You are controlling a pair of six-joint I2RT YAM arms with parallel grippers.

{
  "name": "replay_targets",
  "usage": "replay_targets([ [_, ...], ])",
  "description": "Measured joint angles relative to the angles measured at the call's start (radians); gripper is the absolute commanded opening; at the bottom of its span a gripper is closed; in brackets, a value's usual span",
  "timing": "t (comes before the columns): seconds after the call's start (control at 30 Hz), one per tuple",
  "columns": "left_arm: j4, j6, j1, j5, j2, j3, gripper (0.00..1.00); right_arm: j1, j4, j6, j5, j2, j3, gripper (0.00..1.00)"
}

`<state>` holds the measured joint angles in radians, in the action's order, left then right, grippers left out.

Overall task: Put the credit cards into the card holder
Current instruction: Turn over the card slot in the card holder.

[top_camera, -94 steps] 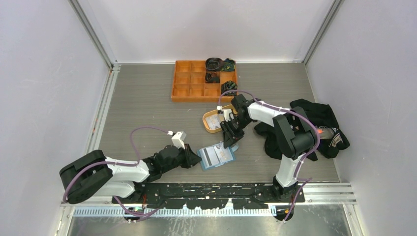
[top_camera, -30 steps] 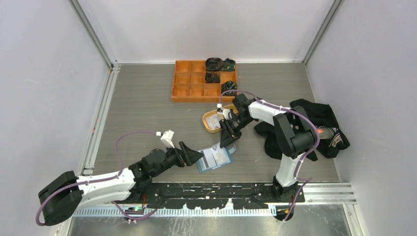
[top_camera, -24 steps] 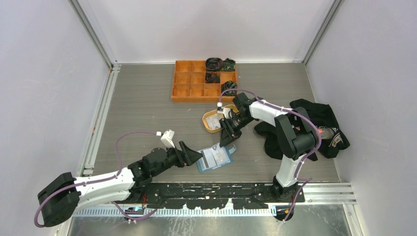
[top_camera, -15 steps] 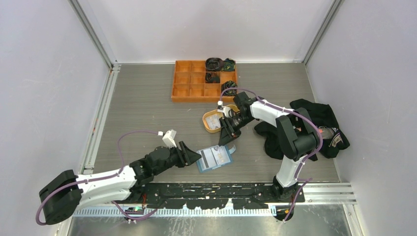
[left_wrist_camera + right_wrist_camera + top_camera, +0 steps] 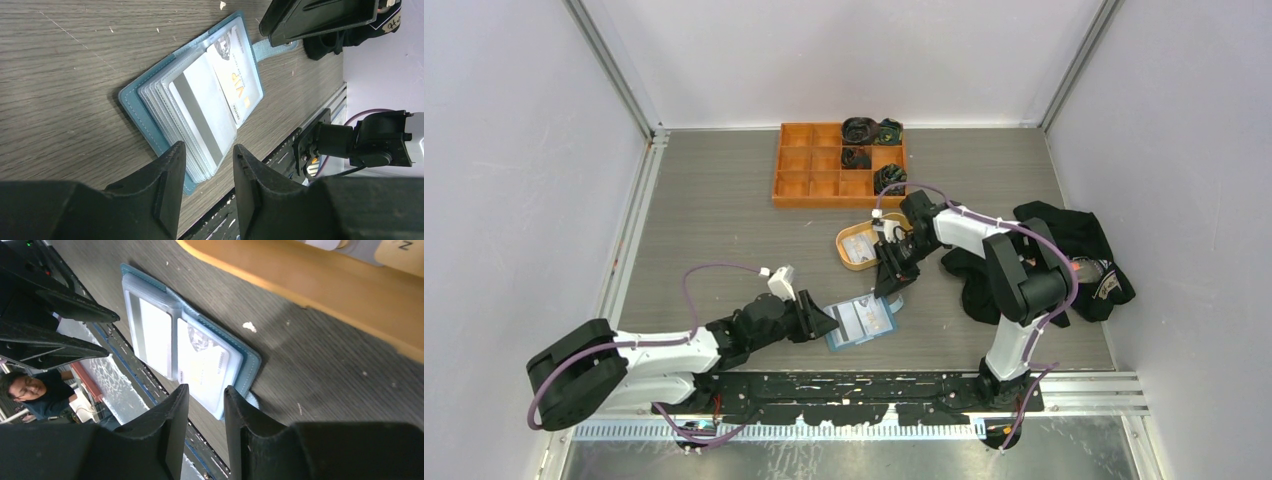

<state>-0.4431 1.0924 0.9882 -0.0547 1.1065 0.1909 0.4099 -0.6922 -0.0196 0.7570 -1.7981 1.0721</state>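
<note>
Worktop (image 5: 714,230): grey wood grain, walled on left, far and right edges. The biggest open stretch is the left half, from the far-left corner down to where the left arm lies low along the near edge. Black cloth heap (image 5: 1084,240) sits against the right edge, mid-depth, with the right arm's upright links just in front of it, so there's little room on that side. Orange compartment tray (image 5: 796,185) is at the far edge, centre; dark rolled items (image 5: 860,130) fill its right-hand cells. An open band of worktop separates the tray's near wall from the oval tan dish (image 5: 842,250), which sits right of centre. Card holder (image 5: 862,320) lies flat and open near the near edge, centre, just beside the dish on its near side but not touching it, blue cover down, clear sleeves fanned up. Credit cards (image 5: 202,117) show in the sleeves: one with a grey stripe, one white with print. Left pincer (image 5: 208,152) is at the holder's left edge, jaws a narrow gap apart and just short of the sleeve stack; can't see a clamp. Right pincer (image 5: 206,390) is over the holder's far-right corner by the snap tab, jaws slightly parted, nothing seen held; contact with the tab is unclear.
</note>
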Motion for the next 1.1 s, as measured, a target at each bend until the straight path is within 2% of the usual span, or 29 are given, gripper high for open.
replay_targets([
  [0.57, -0.048, 0.002, 0.000, 0.001, 0.066, 0.000, 0.42, 0.002, 0.014, 0.027, -0.015, -0.075, -0.001, 0.37],
  [1.1, -0.081, 0.005, 0.000, 0.011, 0.103, 0.000, 0.42, 0.005, 0.014, 0.027, 0.073, -0.077, -0.001, 0.31],
])
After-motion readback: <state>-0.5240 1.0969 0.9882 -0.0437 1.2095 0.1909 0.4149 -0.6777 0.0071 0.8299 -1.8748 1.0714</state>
